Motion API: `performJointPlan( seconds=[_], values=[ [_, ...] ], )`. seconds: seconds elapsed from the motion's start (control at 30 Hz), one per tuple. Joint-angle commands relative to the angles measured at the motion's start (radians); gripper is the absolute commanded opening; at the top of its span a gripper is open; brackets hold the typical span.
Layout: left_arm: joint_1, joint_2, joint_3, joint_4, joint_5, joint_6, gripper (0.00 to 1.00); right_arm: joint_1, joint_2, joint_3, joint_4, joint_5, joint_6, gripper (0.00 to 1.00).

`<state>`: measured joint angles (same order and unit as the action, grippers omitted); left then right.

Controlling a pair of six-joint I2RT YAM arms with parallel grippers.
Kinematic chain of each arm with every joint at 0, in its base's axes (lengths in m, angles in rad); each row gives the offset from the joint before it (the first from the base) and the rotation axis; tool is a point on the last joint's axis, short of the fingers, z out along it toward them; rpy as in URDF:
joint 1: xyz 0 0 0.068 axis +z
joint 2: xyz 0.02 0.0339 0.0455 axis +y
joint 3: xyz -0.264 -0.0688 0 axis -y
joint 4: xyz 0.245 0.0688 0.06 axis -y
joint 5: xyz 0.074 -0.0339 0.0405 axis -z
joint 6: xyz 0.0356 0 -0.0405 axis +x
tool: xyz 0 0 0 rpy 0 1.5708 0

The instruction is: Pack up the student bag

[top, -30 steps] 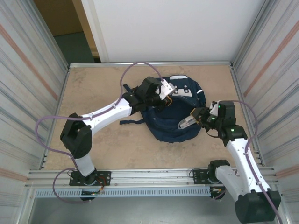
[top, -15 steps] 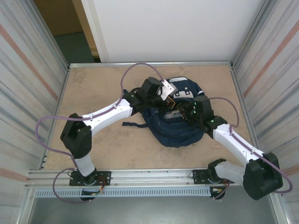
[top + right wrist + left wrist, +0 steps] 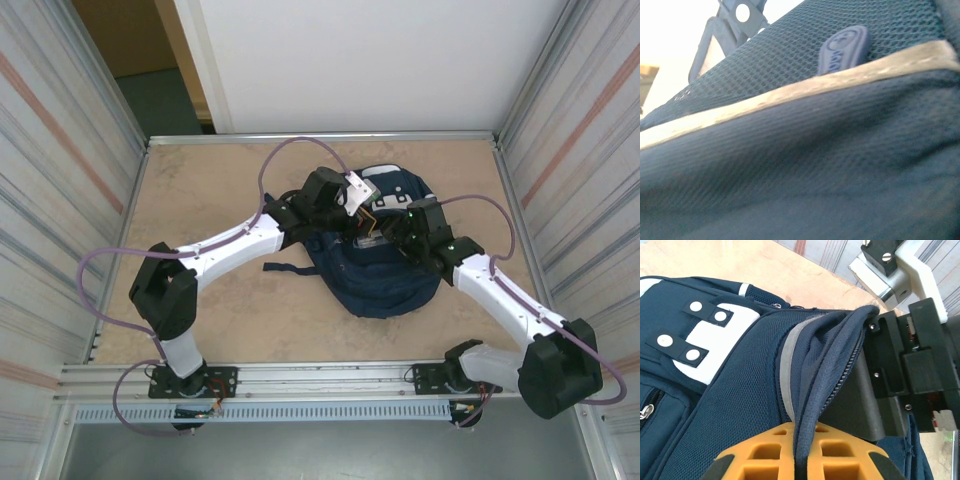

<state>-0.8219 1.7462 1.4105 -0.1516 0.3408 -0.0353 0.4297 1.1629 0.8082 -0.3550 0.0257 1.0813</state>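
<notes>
- Your left claw [image 3: 805,450] is pinching a fold of the student bag [image 3: 740,390] between its orange fingers [image 3: 755,455], clenched right on the zip edge [image 3: 832,375] of the opening.
- Just beyond that pinch, your right claw [image 3: 392,228] is pressing close against the same lip. I cannot tell whether its jaws are parted or closed (its own camera is giving you blurred mesh and a grey stripe [image 3: 790,95]).
- Off to one side of the left claw, the white buckle patch [image 3: 715,340] is lying face up.
- Farther out, the bag is resting slumped on the table [image 3: 220,200], beneath both claws.
- You are handling soft, limp cloth, I judge: light, not fragile, and likely to be sagging shut instead of holding its mouth open. The bound zip edge is looking like the firmest hold; thin mesh may be stretching or slipping.
</notes>
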Motion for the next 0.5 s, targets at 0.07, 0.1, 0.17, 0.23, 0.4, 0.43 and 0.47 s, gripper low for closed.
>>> performJointPlan(
  seconds=[0.07,0.1,0.17,0.23,0.4,0.43,0.47],
  values=[
    [0.009,-0.042,0.002,0.145,0.067,-0.033,0.0,-0.005,-0.037,0.018,-0.102,-0.048,-0.113,0.45],
    [0.011,-0.04,0.002,0.144,0.073,-0.04,0.0,-0.003,-0.038,0.014,-0.102,-0.06,-0.112,0.42],
    [0.013,-0.039,-0.002,0.148,0.084,-0.046,0.0,0.014,-0.038,0.016,-0.098,-0.071,-0.118,0.35],
    [0.015,-0.037,-0.005,0.152,0.085,-0.043,0.0,0.039,-0.034,0.011,-0.078,-0.05,-0.154,0.3],
    [0.016,-0.03,0.0,0.153,0.096,-0.058,0.0,0.064,0.052,0.004,-0.007,0.018,-0.215,0.23],
    [0.017,-0.031,-0.001,0.156,0.102,-0.06,0.0,0.072,0.073,0.0,0.017,0.032,-0.224,0.22],
    [0.016,-0.028,0.0,0.159,0.104,-0.061,0.0,0.081,0.09,-0.004,0.041,0.053,-0.239,0.21]
  ],
)
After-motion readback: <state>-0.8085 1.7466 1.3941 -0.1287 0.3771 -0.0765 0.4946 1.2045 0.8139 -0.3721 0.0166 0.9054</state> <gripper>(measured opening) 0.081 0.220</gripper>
